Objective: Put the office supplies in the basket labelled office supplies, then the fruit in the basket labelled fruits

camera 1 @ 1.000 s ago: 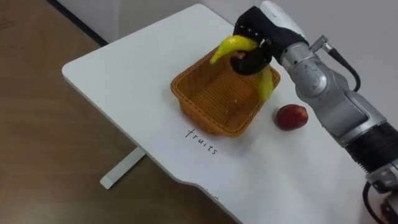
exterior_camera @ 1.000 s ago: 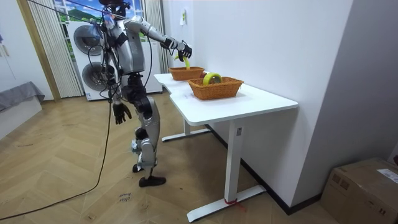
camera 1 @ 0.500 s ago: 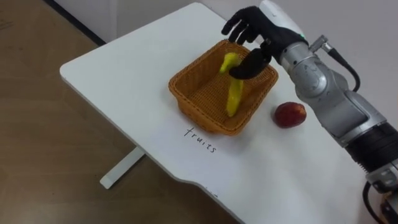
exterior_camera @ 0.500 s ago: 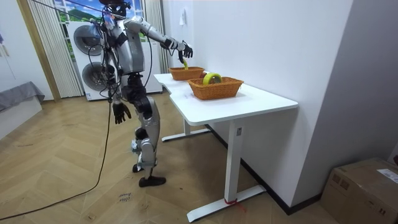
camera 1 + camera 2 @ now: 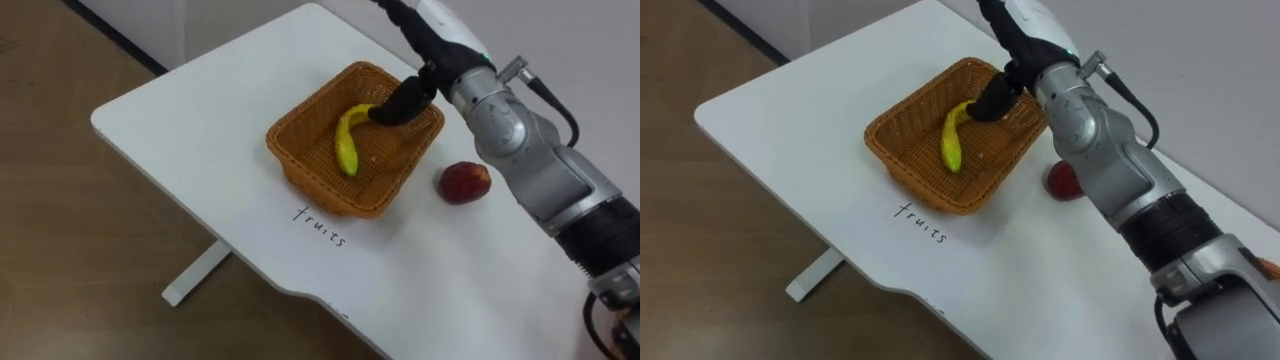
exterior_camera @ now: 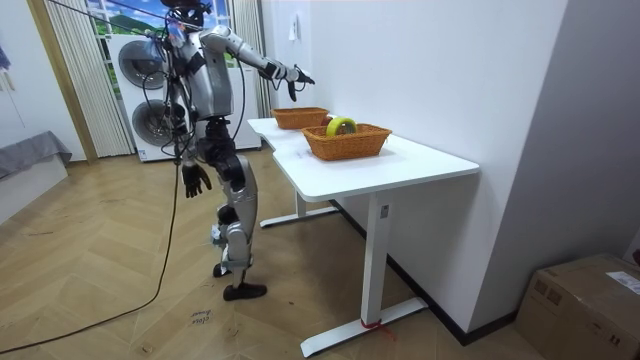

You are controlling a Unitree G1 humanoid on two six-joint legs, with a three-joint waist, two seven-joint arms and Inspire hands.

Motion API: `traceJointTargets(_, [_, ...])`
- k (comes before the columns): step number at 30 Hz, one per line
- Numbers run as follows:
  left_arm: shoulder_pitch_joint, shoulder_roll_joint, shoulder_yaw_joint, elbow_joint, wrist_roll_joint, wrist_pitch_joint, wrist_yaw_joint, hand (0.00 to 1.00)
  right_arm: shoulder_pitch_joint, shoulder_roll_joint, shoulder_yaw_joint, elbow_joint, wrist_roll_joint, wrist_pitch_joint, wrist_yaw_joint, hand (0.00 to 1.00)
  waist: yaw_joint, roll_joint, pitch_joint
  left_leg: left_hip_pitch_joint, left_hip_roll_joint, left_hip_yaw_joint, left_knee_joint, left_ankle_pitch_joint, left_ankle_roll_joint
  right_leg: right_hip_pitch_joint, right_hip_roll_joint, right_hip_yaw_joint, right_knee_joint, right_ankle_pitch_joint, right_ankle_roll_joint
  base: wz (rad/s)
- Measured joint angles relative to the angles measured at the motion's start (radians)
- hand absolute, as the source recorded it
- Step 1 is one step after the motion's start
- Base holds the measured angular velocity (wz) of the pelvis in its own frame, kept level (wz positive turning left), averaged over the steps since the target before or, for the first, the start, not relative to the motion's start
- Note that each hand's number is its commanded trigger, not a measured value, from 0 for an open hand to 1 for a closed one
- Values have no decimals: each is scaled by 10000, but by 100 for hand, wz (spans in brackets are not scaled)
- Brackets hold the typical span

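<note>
A yellow banana (image 5: 348, 140) lies loose on the floor of the woven fruit basket (image 5: 300, 150) at the far end of the white table (image 5: 190, 120). My right hand (image 5: 432, 38) hovers above the basket's far rim, open, its dark thumb (image 5: 398, 102) pointing down toward the banana without holding it. A red apple (image 5: 465, 183) rests on the table just right of the basket, under my right forearm. In the room view my right hand (image 6: 295, 74) stretches out over the far basket (image 6: 300, 117). My left hand (image 6: 194, 180) hangs relaxed at my side.
A second woven basket (image 6: 350, 146) with a yellow-green object (image 6: 340, 126) in it stands nearer the room camera. A handwritten label (image 5: 322, 227) marks the table before the fruit basket. The table's left edge drops to wooden floor (image 5: 60, 230).
My right hand let go of the banana, which dropped flat into the basket. The hand's fingers straightened and it stayed above the far rim.
</note>
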Motion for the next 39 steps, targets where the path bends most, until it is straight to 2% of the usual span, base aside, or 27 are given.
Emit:
traceJointTargets(13, [179,-41,30,63,16,6,21,0,83,-15,-124,268,185,-22,337,0,2,-22,-34,151,7,87,-13,0,1,109,-1,132,-4,4,-6,-2])
traceJointTargets(18, [232,-116,78,85,17,4,22,0,824,-14,-1060,319,1203,-106,306,0,-99,-4,-39,150,-22,20,12,-4,9,179,-17,95,-8,5,-3,3])
traceJointTargets(22, [434,-107,97,-69,-1,1,30,0,858,-16,-1623,876,1869,-191,-87,0,-363,65,-34,140,-20,-44,37,-8,4,217,-11,106,-10,5,-3,8])
traceJointTargets(25, [513,-94,96,-200,16,-1,75,0,868,-26,-1918,1438,2806,-200,-568,0,-528,181,-70,105,-28,-76,75,-8,2,218,-26,-12,2,5,-3,3])
traceJointTargets(28, [523,-117,3,-195,-2,36,233,0,959,-24,-2150,1860,4011,-199,-1058,0,-581,331,-91,101,-27,-12,89,-6,3,212,-26,65,7,6,-3,-1])
traceJointTargets(33, [501,-260,-2,-187,45,82,337,0,1170,166,-2476,2613,5986,-209,-1860,0,-619,749,-115,159,-26,90,91,1,12,233,-16,256,6,8,-6,-6])
traceJointTargets(37, [502,-338,-5,-176,122,98,416,0,1198,314,-2578,3133,6776,-258,-2407,0,-695,1024,-114,129,-23,78,92,1,8,204,-13,253,10,8,-6,0])
traceJointTargets(39, [482,-466,-7,-177,105,146,415,0,1205,437,-2585,3236,7049,-305,-2607,0,-828,1103,-162,-78,-26,70,187,6,0,48,-16,155,26,12,-12,4])
